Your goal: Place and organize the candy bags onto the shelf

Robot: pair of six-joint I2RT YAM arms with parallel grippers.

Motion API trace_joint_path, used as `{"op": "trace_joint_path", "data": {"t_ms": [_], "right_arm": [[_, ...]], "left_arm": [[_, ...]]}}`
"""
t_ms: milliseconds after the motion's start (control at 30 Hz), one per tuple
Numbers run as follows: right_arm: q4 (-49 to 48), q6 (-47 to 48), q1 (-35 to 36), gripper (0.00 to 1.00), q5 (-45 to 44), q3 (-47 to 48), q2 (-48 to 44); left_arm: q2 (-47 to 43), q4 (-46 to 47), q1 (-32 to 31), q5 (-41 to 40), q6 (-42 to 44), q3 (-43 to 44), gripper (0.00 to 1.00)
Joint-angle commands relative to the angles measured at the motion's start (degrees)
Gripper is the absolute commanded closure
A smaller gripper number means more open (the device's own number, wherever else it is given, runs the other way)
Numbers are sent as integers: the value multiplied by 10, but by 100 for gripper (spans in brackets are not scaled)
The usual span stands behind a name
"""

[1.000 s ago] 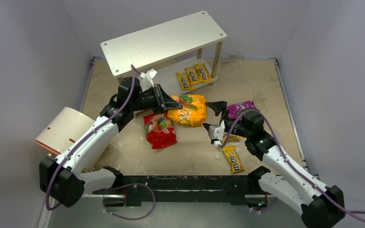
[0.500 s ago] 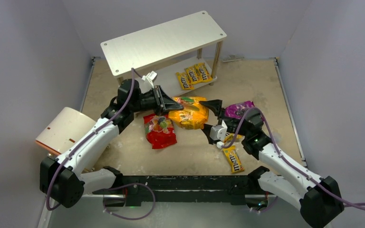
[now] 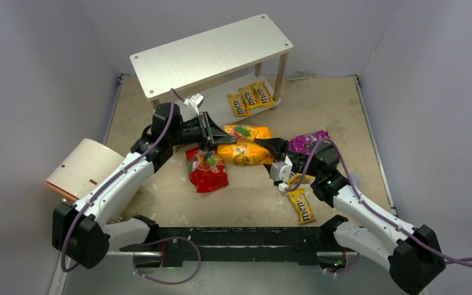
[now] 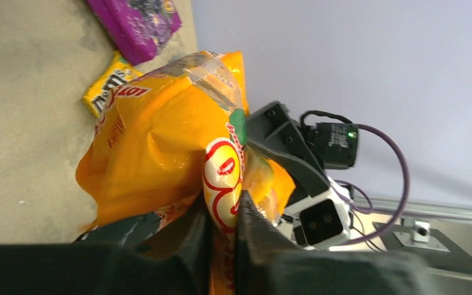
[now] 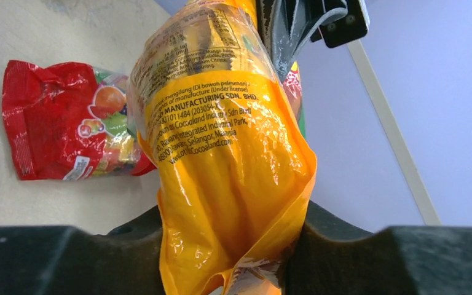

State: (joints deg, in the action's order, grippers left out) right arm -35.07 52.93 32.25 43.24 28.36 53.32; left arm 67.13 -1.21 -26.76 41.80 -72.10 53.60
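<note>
shelf (image 3: 212,52) upper centre | orange bag (image 3: 244,147) mid-frame, left fingers (image 3: 214,134) pinching its left end, right fingers (image 3: 275,147) clamping its right | red bag (image 3: 208,169) below-left on tabletop (image 3: 344,110) | purple bag (image 3: 307,141) right | M&M's packets (image 3: 249,97) on shelf's lower board

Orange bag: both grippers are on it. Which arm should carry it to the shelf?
Right, probably. The left gripper is handing over the orange bag, held at the end just in front of the shelf; the right gripper pinches the opposite end, farther from the shelf.
</note>
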Motion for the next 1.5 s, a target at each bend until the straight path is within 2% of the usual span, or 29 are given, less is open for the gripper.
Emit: {"op": "trace_joint_path", "data": {"t_ms": [0,100,133,167,233,467,567,633,733,833,933,1067,1267,1467], "right_arm": [[-14,4,2,69,-40,7,-29],[32,14,3,81,-51,16,-40],[35,15,3,84,-54,16,-43],[41,16,3,85,-54,16,-44],[56,16,3,87,-53,22,-45],[73,-48,3,92,-75,58,-11],[74,-72,5,94,-117,76,21],[47,-83,15,95,-149,79,46],[-11,-86,57,92,-229,86,92],[-69,-83,106,96,-362,117,158],[-109,-80,123,99,-427,155,221],[-142,-74,126,99,-432,213,287],[-216,-53,133,100,-548,299,415],[-283,-27,147,97,-570,342,521]], "left_arm": [[10,-113,27,-4,115,64,78],[10,-230,52,-56,193,96,48],[6,-253,57,-72,214,104,29],[4,-278,61,-93,236,114,19],[2,-332,68,-140,264,134,15],[-6,-414,72,-256,308,160,9],[-43,-457,72,-374,309,186,7],[-101,-460,72,-442,318,188,6],[-207,-406,72,-457,342,150,6],[-302,-361,72,-455,364,107,5],[-362,-354,72,-465,387,85,4],[-400,-369,71,-494,404,76,3],[-428,-373,72,-487,432,67,2],[-432,-387,72,-495,443,59,1]]}}
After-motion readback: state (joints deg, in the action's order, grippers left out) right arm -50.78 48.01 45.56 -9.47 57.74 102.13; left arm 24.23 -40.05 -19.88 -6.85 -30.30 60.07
